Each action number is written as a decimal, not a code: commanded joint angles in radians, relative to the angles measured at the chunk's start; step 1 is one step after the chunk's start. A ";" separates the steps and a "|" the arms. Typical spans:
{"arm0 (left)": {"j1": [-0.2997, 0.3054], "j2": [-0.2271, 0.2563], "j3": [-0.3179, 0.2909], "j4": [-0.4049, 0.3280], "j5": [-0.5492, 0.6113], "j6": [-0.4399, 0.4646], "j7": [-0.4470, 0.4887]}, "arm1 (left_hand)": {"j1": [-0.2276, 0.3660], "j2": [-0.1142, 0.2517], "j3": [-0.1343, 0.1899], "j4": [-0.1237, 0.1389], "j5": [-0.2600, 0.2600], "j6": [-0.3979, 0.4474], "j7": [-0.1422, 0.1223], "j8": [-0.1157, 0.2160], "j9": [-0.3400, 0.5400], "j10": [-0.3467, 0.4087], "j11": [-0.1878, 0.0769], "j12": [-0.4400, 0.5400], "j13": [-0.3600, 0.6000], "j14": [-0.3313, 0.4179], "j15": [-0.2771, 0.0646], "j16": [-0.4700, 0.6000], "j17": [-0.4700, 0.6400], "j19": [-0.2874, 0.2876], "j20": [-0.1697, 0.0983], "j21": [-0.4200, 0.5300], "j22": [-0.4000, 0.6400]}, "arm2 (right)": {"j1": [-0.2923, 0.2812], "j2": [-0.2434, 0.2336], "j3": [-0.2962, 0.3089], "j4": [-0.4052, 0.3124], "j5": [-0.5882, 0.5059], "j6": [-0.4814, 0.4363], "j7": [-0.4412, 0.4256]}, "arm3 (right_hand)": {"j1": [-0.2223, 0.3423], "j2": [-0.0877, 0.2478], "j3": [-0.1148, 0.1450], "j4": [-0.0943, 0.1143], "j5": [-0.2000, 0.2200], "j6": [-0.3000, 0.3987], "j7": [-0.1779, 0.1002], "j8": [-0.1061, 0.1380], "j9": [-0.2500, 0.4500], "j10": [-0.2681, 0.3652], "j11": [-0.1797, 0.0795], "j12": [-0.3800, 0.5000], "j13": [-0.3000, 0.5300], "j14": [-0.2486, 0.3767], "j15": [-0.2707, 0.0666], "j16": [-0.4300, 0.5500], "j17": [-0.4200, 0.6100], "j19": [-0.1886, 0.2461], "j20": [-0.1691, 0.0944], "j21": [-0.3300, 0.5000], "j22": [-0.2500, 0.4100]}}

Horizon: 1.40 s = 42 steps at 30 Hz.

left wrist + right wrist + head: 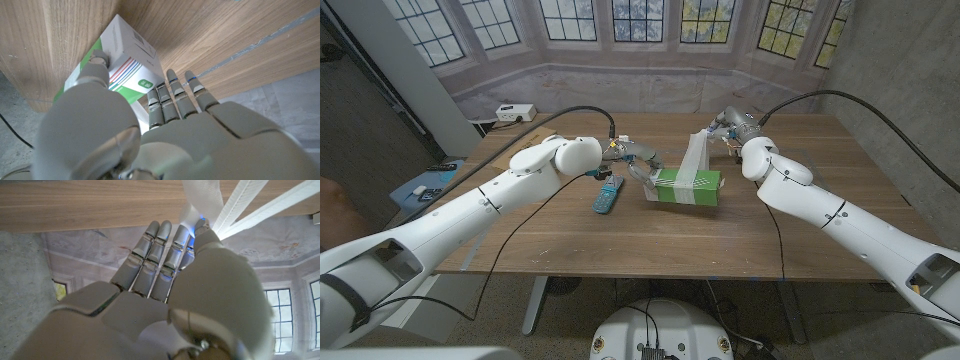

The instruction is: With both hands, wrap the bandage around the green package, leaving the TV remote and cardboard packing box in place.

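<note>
The green package (686,187) is held up just over the middle of the tabletop (720,240), with white bandage (696,160) already crossing its top and rising in a slack strip toward the right robot hand (728,128). It looks like a light, stiff carton, likely to twist or tip if the strip is pulled hard. The bandage is soft and limp, best taken near its free end and kept lightly taut (a firm pinch, since woven fabric slips through smooth fingers). In the right wrist view the bandage runs up between that hand's thumb and fingertips (192,230), so it appears pinched there. The left robot hand (628,158) touches the package's left end, thumb (97,62) on the carton, gripping it. A blue TV remote (608,194) lies just beside the left hand.
</note>
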 commanded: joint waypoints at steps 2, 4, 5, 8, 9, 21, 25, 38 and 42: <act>0.027 0.021 -0.020 -0.017 -0.016 -0.008 0.015 | 0.013 0.052 0.013 0.003 0.006 0.060 0.018 0.131 0.002 0.002 0.004 0.000 0.002 -0.002 0.008 0.001 0.003 -0.004 -0.001 0.000 0.004 | 0.003 -0.006 -0.009 -0.013 -0.011 -0.075 0.021 | -0.008 0.007 -0.005 0.002 0.004 0.001 -0.003 0.007 0.002 0.001 -0.005 -0.001 0.004 0.006 -0.116 -0.005 0.005 -0.003 -0.033 0.003 0.005; 0.036 0.029 -0.026 -0.024 -0.019 -0.004 0.016 | 0.013 0.052 0.013 0.003 0.006 0.061 0.019 0.131 0.003 0.001 0.004 0.000 0.002 -0.003 0.009 0.000 0.002 -0.005 -0.002 -0.001 0.004 | 0.006 -0.007 -0.011 -0.009 -0.010 -0.087 0.024 | -0.007 0.008 -0.004 0.001 0.004 0.000 -0.002 0.006 0.002 0.002 -0.004 -0.001 0.005 0.007 -0.117 -0.005 0.006 -0.003 -0.033 0.003 0.004; 0.039 0.033 -0.029 -0.027 -0.020 -0.002 0.016 | 0.012 0.051 0.013 0.003 0.006 0.061 0.019 0.131 0.003 0.002 0.004 0.000 0.002 -0.003 0.008 0.000 0.002 -0.005 -0.002 -0.001 0.004 | 0.008 -0.008 -0.013 -0.009 -0.011 -0.092 0.024 | -0.006 0.008 -0.004 0.000 0.004 -0.001 -0.002 0.006 0.002 0.001 -0.004 -0.001 0.005 0.006 -0.117 -0.006 0.005 -0.003 -0.032 0.003 0.004; 0.048 0.044 -0.036 -0.034 -0.023 0.003 0.017 | 0.012 0.052 0.014 0.003 0.006 0.062 0.018 0.132 0.003 0.002 0.005 0.000 0.002 -0.003 0.008 0.000 0.002 -0.006 -0.002 -0.001 0.004 | 0.009 -0.014 -0.013 -0.012 -0.009 -0.103 0.027 | -0.007 0.008 -0.004 0.000 0.004 0.000 -0.002 0.006 0.002 0.000 -0.004 -0.001 0.005 0.007 -0.116 -0.006 0.006 -0.003 -0.032 0.003 0.004; 0.051 0.046 -0.038 -0.035 -0.025 0.004 0.017 | 0.012 0.051 0.014 0.003 0.006 0.060 0.018 0.131 0.003 0.002 0.004 0.000 0.002 -0.003 0.008 0.000 0.002 -0.006 -0.001 -0.001 0.004 | 0.011 -0.017 -0.014 -0.014 -0.010 -0.107 0.029 | -0.007 0.008 -0.005 0.000 0.004 0.000 -0.003 0.006 0.002 0.000 -0.005 -0.002 0.006 0.006 -0.116 -0.007 0.007 -0.003 -0.032 0.003 0.004; 0.069 0.054 -0.051 -0.033 -0.043 0.009 0.031 | 0.011 0.052 0.012 0.004 0.006 0.060 0.019 0.131 0.002 -0.001 0.007 -0.001 0.002 -0.004 0.008 0.001 0.004 -0.007 0.000 -0.001 0.004 | 0.031 -0.050 -0.018 -0.064 -0.010 -0.137 0.061 | -0.009 0.008 -0.005 0.000 0.004 0.000 -0.001 0.006 0.003 0.000 -0.006 -0.003 0.006 0.007 -0.116 -0.009 0.009 -0.003 -0.031 0.002 0.004; 0.070 0.054 -0.052 -0.027 -0.048 0.013 0.032 | 0.011 0.052 0.013 0.004 0.006 0.063 0.020 0.132 0.002 0.000 0.006 -0.001 0.002 -0.004 0.008 0.001 0.003 -0.007 0.000 -0.001 0.004 | 0.027 -0.065 -0.011 -0.098 -0.010 -0.151 0.064 | -0.011 0.009 -0.005 0.001 0.004 0.000 -0.001 0.005 0.003 0.000 -0.004 -0.004 0.006 0.005 -0.114 -0.011 0.009 -0.004 -0.031 0.002 0.004; 0.060 0.045 -0.046 0.000 -0.064 0.000 0.039 | 0.009 0.052 0.013 0.004 0.006 0.066 0.020 0.135 0.004 -0.001 0.007 -0.002 0.003 -0.004 0.011 0.000 0.003 -0.008 0.000 -0.001 0.004 | -0.014 -0.096 0.011 -0.243 -0.004 -0.208 0.048 | -0.017 0.008 -0.007 0.003 0.003 -0.001 0.000 0.004 0.003 -0.001 0.001 -0.006 0.005 0.006 -0.114 -0.013 0.012 -0.003 -0.029 0.002 0.004; 0.056 0.041 -0.042 0.006 -0.065 -0.009 0.042 | 0.008 0.051 0.013 0.005 0.006 0.065 0.021 0.135 0.004 0.000 0.007 -0.002 0.003 -0.004 0.011 0.000 0.003 -0.007 0.000 -0.001 0.004 | -0.026 -0.105 0.009 -0.275 -0.008 -0.215 0.041 | -0.019 0.008 -0.008 0.003 0.003 -0.002 0.001 0.004 0.003 -0.001 0.000 -0.006 0.006 0.006 -0.113 -0.014 0.012 -0.003 -0.029 0.002 0.004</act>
